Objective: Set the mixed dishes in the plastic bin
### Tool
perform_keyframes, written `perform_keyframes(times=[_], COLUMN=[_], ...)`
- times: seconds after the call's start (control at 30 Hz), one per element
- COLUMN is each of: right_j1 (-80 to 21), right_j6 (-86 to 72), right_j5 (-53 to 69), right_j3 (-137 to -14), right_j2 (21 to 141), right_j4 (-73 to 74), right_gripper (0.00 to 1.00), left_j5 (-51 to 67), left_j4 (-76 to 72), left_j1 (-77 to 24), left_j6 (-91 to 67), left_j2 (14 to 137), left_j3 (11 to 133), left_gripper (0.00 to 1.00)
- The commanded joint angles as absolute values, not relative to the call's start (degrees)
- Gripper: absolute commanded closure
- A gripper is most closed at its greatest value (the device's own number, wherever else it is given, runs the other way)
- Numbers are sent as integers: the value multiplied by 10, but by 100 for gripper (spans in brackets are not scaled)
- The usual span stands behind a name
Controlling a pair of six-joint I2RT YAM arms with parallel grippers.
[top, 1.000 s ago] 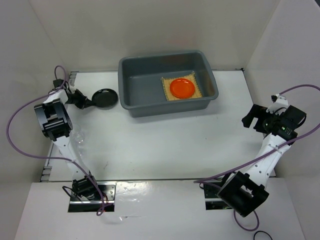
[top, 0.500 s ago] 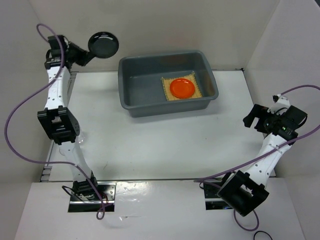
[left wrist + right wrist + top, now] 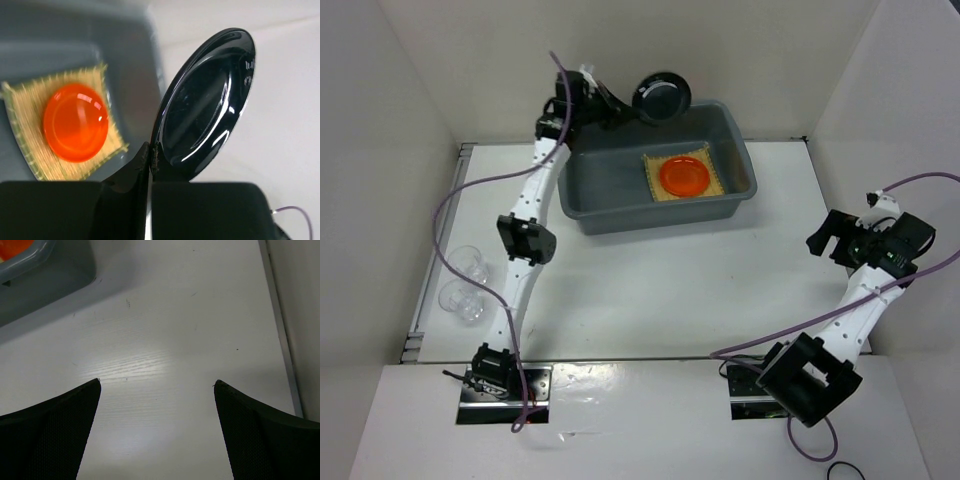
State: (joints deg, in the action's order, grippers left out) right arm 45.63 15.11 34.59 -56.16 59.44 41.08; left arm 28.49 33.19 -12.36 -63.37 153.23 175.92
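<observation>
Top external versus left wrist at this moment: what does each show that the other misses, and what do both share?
Only top external: two clear glass cups on the left of the table, and the right arm. Only left wrist: the left gripper shut on the rim of the small black plate, seen close. Both: that plate, the orange plate on the bamboo mat inside the grey bin.
</observation>
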Motion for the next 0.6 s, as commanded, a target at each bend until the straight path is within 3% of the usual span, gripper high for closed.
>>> perform_keyframes(times=[0.0, 0.23, 0.57], right_j1=[461, 461, 461], right_j6=[178, 200, 210], right_j5=[381, 413, 454], right_j3=[-555, -571, -566], right_j2=[611, 701, 739], right_j4=[391, 412, 400], right_gripper=[2, 2, 2], left_j5=[307, 276, 236], left_j4=[325, 261, 275], left_j1=[-148, -212, -237], left_j6=[-657, -724, -761], left_j2=[1601, 1682, 1745], left_j3=[1785, 1794, 1794], left_gripper=[100, 100, 100])
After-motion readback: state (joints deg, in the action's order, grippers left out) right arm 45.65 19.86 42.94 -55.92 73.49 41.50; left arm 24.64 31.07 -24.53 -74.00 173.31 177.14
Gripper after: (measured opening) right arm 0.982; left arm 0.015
